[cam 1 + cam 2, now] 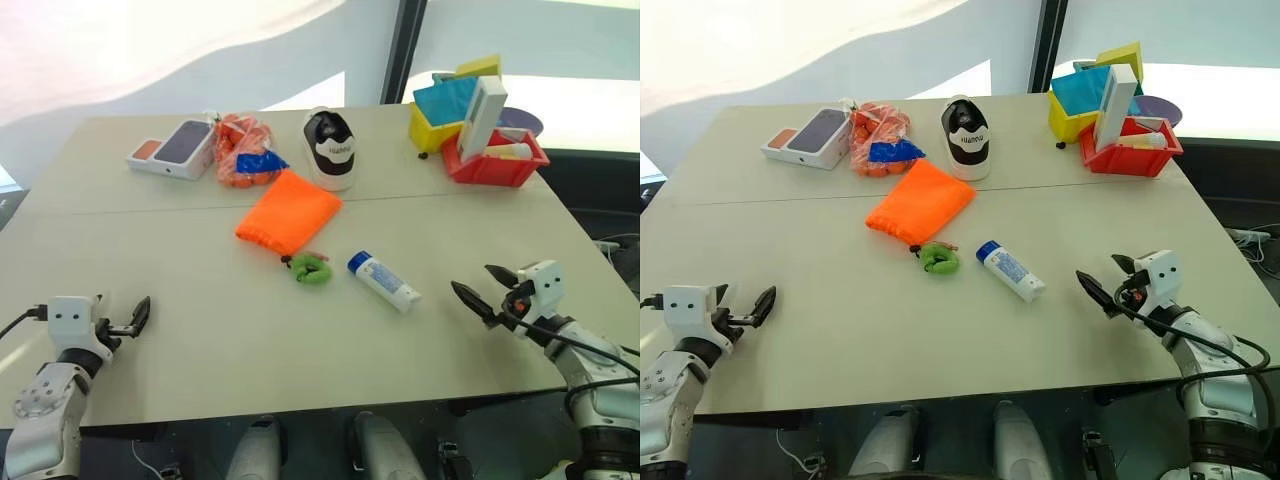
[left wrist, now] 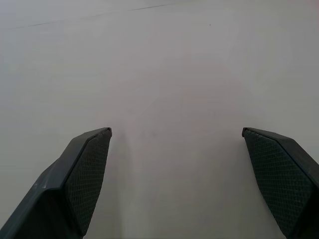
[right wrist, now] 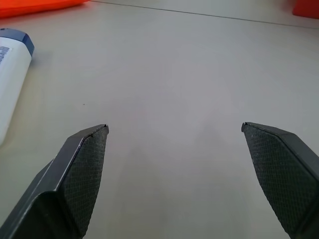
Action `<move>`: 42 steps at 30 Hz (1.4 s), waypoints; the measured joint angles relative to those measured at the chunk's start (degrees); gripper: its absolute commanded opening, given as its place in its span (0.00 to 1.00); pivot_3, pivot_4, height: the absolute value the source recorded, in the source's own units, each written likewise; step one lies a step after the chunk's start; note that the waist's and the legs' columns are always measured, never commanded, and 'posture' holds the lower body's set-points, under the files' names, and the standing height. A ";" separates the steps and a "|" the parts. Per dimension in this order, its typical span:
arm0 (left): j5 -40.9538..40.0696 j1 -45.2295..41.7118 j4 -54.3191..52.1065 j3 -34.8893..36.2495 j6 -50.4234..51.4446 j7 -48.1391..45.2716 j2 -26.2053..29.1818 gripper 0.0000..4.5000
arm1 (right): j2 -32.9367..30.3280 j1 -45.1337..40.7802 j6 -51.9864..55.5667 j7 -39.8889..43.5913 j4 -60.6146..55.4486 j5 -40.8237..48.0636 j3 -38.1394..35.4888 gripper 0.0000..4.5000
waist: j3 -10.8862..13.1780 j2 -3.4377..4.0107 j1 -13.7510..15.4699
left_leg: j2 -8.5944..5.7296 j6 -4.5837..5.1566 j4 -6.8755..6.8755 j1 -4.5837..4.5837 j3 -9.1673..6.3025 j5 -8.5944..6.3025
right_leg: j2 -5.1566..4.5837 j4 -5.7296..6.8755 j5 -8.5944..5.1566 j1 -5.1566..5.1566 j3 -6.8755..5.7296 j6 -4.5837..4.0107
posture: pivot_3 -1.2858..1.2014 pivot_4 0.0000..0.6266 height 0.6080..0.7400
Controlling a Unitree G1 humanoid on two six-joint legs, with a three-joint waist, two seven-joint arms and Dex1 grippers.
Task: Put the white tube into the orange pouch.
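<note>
Opening step, nothing grasped yet. Left gripper (image 1: 140, 318) and right gripper (image 1: 483, 288) both spread wide, empty, low over the table (image 1: 200, 360). White tube (image 1: 383, 281) lying flat mid-table, at about nine o'clock from the right gripper, long axis ten-to-four, blue cap toward ten, aimed near the orange pouch (image 1: 289, 212). Next, probably: reaching in and closing across the tube's narrow width.

Bright, even daylight floods in from the far side, washing the backdrop out to white glare; the pale beige matte surface (image 1: 200, 330) shows only faint, soft shadows, and the head views stay sharp right to their edges
</note>
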 measured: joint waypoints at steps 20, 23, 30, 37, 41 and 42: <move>9.59 -14.53 1.92 -14.70 -4.02 -3.64 2.72 1.00 | 3.06 0.00 2.19 -2.24 -7.63 0.01 4.56 0.99 | 0.00 0.00 0.14 | -0.02 0.00 0.07 0.00 -0.04 0.00 | 0.08 0.04 0.08 0.03 -0.01 -0.06 | 0.52 0.24 1.00; 15.70 -21.22 7.51 -20.70 -8.91 -3.65 2.94 1.00 | 3.90 -0.64 2.83 -2.43 -9.55 0.00 6.44 0.99 | -0.01 0.00 0.14 | -0.03 0.00 0.06 0.00 -0.04 0.00 | 0.08 0.04 0.11 0.03 -0.01 -0.01 | 0.52 0.24 1.00; 28.63 -37.58 25.47 -31.34 -20.13 0.83 0.53 1.00 | 5.73 -0.94 4.30 -3.94 -15.83 0.03 9.26 0.99 | 0.00 0.00 0.11 | -0.04 0.00 0.02 -0.04 -0.07 0.00 | 0.09 0.06 0.23 0.00 -0.06 0.31 | 0.52 0.24 1.00; 32.88 -46.73 39.97 -34.65 -27.42 4.50 -1.85 0.81 | 7.40 -0.20 5.33 -5.73 -19.77 0.05 10.69 1.00 | 0.00 0.00 -0.04 | -0.03 0.00 0.01 -0.03 -0.09 0.00 | 0.10 0.06 0.22 0.00 -0.08 0.36 | 0.52 0.24 1.00; 33.53 -47.92 43.58 -35.20 -30.57 4.66 -2.10 0.35 | 7.47 -0.05 5.32 -5.96 -19.78 -0.15 11.30 1.00 | 0.00 0.00 0.02 | -0.03 0.00 0.01 -0.03 -0.09 0.00 | 0.10 0.09 0.22 0.00 -0.08 0.36 | 0.52 0.24 1.00; 33.51 -48.14 44.06 -35.21 -31.29 4.55 -2.09 0.23 | 7.47 -0.05 5.30 -6.02 -19.78 -0.19 11.31 1.00 | 0.00 0.00 0.05 | -0.03 0.00 0.02 -0.03 -0.09 0.00 | 0.10 0.09 0.22 0.00 -0.09 0.36 | 0.52 0.24 1.00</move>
